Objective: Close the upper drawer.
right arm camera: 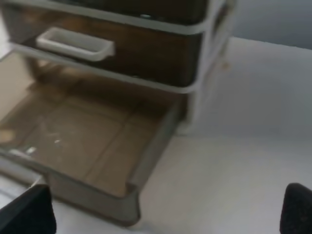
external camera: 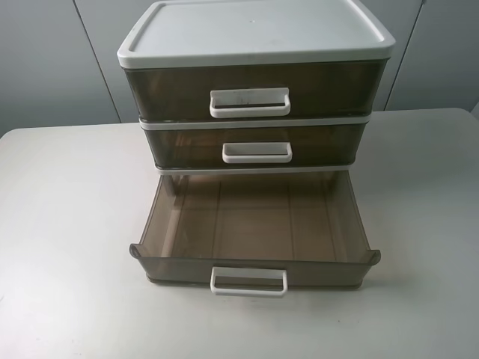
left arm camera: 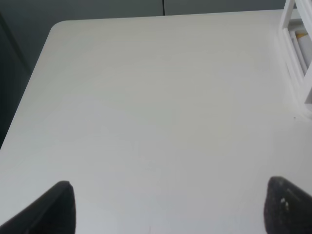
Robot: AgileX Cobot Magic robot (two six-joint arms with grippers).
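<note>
A white table (external camera: 67,247) carries a white-framed drawer unit (external camera: 254,30) at twelve o'clock in the high view; its upper drawer (external camera: 254,90), with a scuffed white handle (external camera: 250,103), sits flush in the frame; the middle drawer (external camera: 254,144) is in too; the bottom drawer (external camera: 254,224) is pulled out toward six o'clock. The left gripper (left arm camera: 168,207) is spread wide and empty; the right gripper (right arm camera: 168,209) likewise, near the bottom drawer's corner.
</note>
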